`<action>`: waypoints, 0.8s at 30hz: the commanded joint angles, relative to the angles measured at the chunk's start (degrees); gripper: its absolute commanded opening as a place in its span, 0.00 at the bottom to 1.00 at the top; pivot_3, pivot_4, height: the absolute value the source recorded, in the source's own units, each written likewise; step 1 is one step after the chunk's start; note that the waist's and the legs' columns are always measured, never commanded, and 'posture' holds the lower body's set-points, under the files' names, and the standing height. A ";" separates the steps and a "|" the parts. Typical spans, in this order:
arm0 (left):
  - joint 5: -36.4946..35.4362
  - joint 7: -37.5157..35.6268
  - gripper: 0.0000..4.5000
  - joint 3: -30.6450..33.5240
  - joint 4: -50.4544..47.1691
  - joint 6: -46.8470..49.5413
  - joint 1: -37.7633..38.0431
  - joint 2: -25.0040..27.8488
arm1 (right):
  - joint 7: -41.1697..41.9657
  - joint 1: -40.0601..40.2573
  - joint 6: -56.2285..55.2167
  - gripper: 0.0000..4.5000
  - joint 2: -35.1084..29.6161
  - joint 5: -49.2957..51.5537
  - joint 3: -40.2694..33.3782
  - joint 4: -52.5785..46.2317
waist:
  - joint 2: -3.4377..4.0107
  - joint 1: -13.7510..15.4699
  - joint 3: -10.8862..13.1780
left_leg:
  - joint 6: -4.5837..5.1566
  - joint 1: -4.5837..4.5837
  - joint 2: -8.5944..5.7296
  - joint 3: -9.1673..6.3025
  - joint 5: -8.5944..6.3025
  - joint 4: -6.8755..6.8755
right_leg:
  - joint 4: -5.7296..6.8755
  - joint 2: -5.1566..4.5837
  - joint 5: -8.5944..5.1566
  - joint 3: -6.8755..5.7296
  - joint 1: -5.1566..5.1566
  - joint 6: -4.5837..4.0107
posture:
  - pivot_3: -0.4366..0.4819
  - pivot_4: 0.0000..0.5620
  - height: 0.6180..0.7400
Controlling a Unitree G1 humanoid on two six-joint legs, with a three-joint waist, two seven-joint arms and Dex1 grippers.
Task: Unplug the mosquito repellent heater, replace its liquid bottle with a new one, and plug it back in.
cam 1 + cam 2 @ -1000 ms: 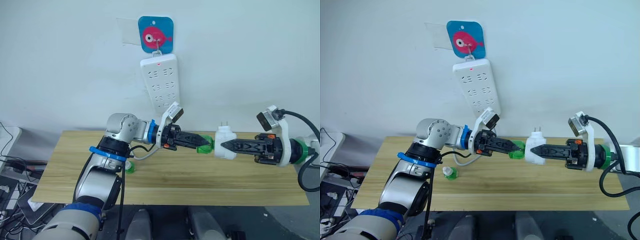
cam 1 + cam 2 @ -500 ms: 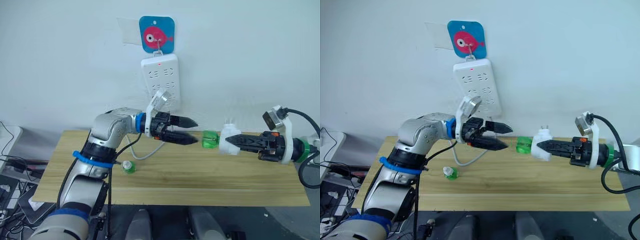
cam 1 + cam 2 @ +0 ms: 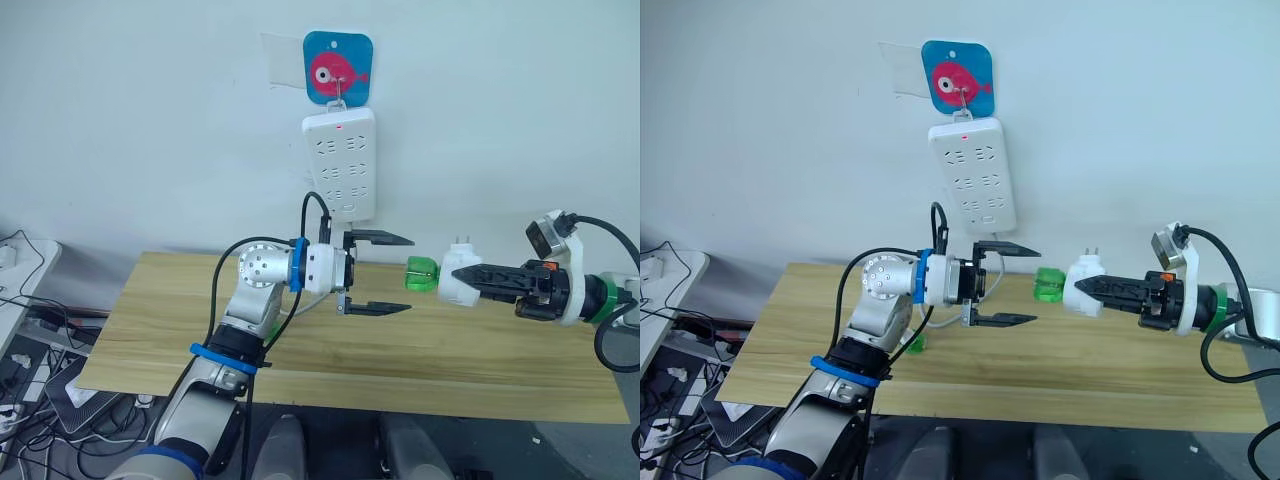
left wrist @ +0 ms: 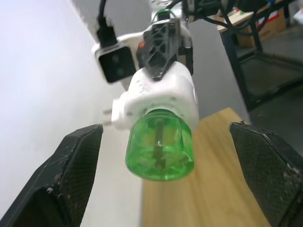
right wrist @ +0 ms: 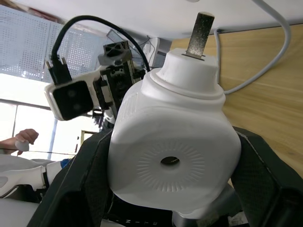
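My right gripper (image 3: 478, 279) is shut on the white mosquito repellent heater (image 3: 458, 281), holding it above the table with its prongs (image 5: 199, 32) toward the wall. Its liquid bottle (image 3: 421, 274), translucent green, sticks out of the heater toward my left gripper. My left gripper (image 3: 396, 273) is wide open a short way from the bottle, one finger on its wall side and one on its front side, touching nothing. In the left wrist view the bottle (image 4: 160, 146) sits centred between the two fingers (image 4: 71, 179). The new one (image 3: 915, 343) shows as a green patch on the table, mostly hidden behind my left arm.
A long white power strip (image 3: 340, 165) with a red light hangs on the wall under a blue fish hook (image 3: 338, 68), its cable dropping to the wooden table (image 3: 450, 380). Cables and boxes lie on the floor to the left.
My left gripper let go of the green bottle, turned and opened wide. The bottle stays in the heater, still held by my right gripper. The camera shifted slightly.
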 commanded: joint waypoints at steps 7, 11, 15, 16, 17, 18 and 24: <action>0.66 1.81 1.00 -1.00 7.15 -11.91 -4.03 -1.37 | 3.70 -0.15 0.21 0.69 -0.77 1.44 -2.06 -4.10 | 0.00 -0.02 0.00 | 0.00 0.00 -0.01 -0.01 0.00 0.02 | 0.02 0.00 0.01 0.00 0.01 0.00 | 0.42 0.34 1.00; -0.08 1.82 1.00 -1.43 7.90 -12.51 -4.66 -1.41 | 3.96 0.07 -0.01 0.69 -0.90 1.44 -2.00 -4.34 | 0.00 -0.06 0.00 | 0.01 0.00 0.00 -0.03 0.00 0.01 | 0.02 0.01 0.01 -0.02 0.01 0.00 | 0.42 0.34 1.00; -0.87 1.23 0.87 -2.02 7.55 -11.99 -4.61 -1.50 | 4.43 0.29 0.14 0.69 -1.46 1.44 -2.14 -4.42 | 0.00 -0.08 0.00 | 0.01 0.00 0.00 -0.03 0.00 0.01 | 0.02 0.01 0.01 -0.02 0.01 0.00 | 0.42 0.34 1.00; -1.07 1.15 0.81 -2.15 7.38 -11.83 -4.54 -1.51 | 4.55 0.39 0.13 0.69 -1.56 1.44 -2.19 -4.51 | 0.00 -0.07 0.00 | 0.01 0.00 0.00 -0.03 0.00 0.01 | 0.02 0.01 0.01 -0.02 0.01 0.00 | 0.42 0.34 1.00; -1.20 1.15 0.75 -2.25 7.29 -11.74 -4.51 -1.49 | 4.65 0.45 0.11 0.69 -1.65 1.44 -2.20 -4.55 | 0.00 -0.08 0.00 | 0.01 0.00 0.00 -0.03 0.00 0.01 | 0.02 0.01 0.01 -0.02 0.01 0.00 | 0.42 0.34 1.00; -1.55 1.04 0.68 -2.37 7.01 -11.53 -4.43 -1.46 | 4.76 0.55 0.06 0.69 -1.75 1.44 -2.17 -4.67 | 0.00 -0.08 0.00 | 0.00 0.00 0.00 -0.03 0.00 0.01 | 0.02 0.01 0.01 -0.02 0.01 0.00 | 0.42 0.34 1.00; -4.82 -0.62 0.50 -3.96 2.79 -3.08 -2.88 -0.57 | 5.09 1.10 0.01 0.69 -2.75 1.44 -1.96 -4.96 | 0.00 -0.10 0.00 | 0.01 0.00 0.00 -0.04 0.00 0.01 | 0.03 0.01 0.01 -0.03 0.01 0.00 | 0.43 0.34 1.00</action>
